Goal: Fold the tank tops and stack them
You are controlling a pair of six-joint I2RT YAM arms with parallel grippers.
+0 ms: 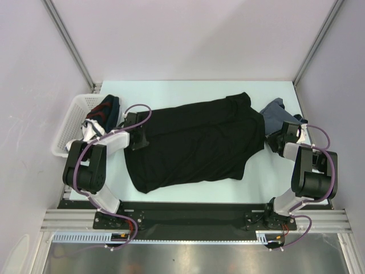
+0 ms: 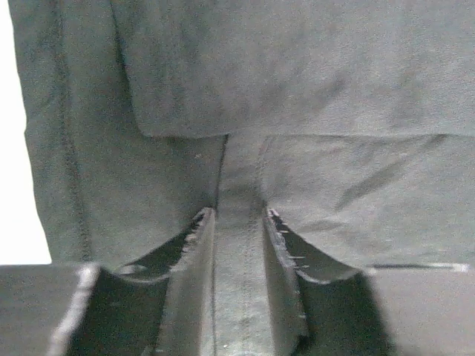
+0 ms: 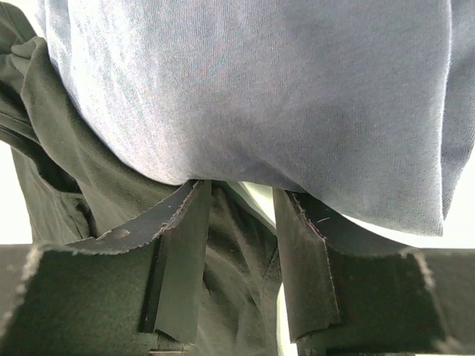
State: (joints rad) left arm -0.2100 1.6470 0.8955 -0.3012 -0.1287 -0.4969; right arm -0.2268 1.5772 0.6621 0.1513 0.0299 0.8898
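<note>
Jaws spread on left gripper (image 2: 237, 215) and right gripper (image 3: 243, 191), apparently loose over black top (image 1: 194, 142).

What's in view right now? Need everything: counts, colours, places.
black tank top: 1, black, spread across the middle of the table
blue-grey tank top: 1, slate blue-grey, bunched at the black top's far right end
basket: 1, white, left edge of the table
clothes in basket: count unclear, dark with red plus some white, heaped
table: 1, pale, under everything
left arm: 1, black and white, near left
right arm: 1, black and white, near right
left hand: 1, black, open over the black top's left end
right hand: 1, black, open by the blue-grey top
</note>
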